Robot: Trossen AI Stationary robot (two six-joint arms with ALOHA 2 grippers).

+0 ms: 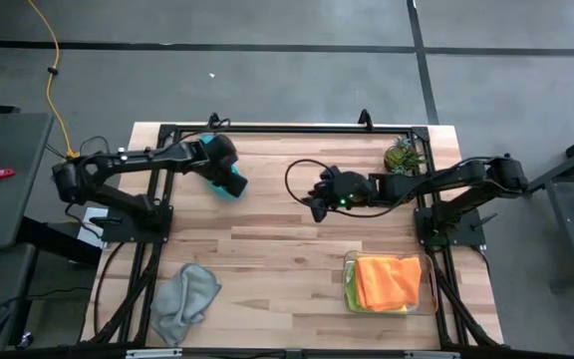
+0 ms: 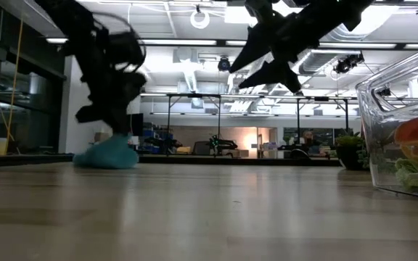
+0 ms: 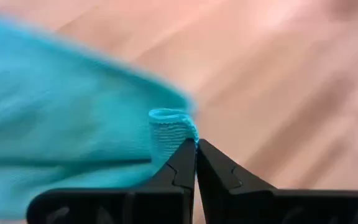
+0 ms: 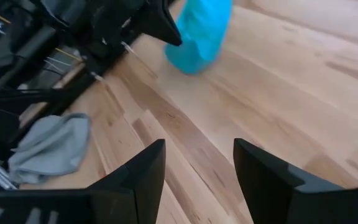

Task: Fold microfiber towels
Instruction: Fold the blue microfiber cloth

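A teal towel (image 1: 231,183) hangs bunched under my left gripper (image 3: 196,144) at the far left of the table. The gripper is shut on it. In the low view the towel's lower end (image 2: 107,158) rests on the wood. My right gripper (image 4: 197,152) hovers open above the middle of the table (image 1: 317,202), with nothing between its fingers. A grey towel (image 1: 185,299) lies crumpled at the near left corner. An orange towel (image 1: 387,279) lies on a lime green one (image 1: 351,291) in the clear tray (image 1: 432,291). My left gripper pinches a small rolled edge of the teal towel (image 3: 169,129) between its two fingertips. The fingers slant down from above. The cloth hangs below them in a slack bunch, its lower end (image 2: 111,161) on the table.
A small potted plant (image 1: 404,155) stands at the far right, next to the right arm. The clear tray (image 2: 383,109) takes up the near right corner. Bare wood lies between the grey towel and the tray.
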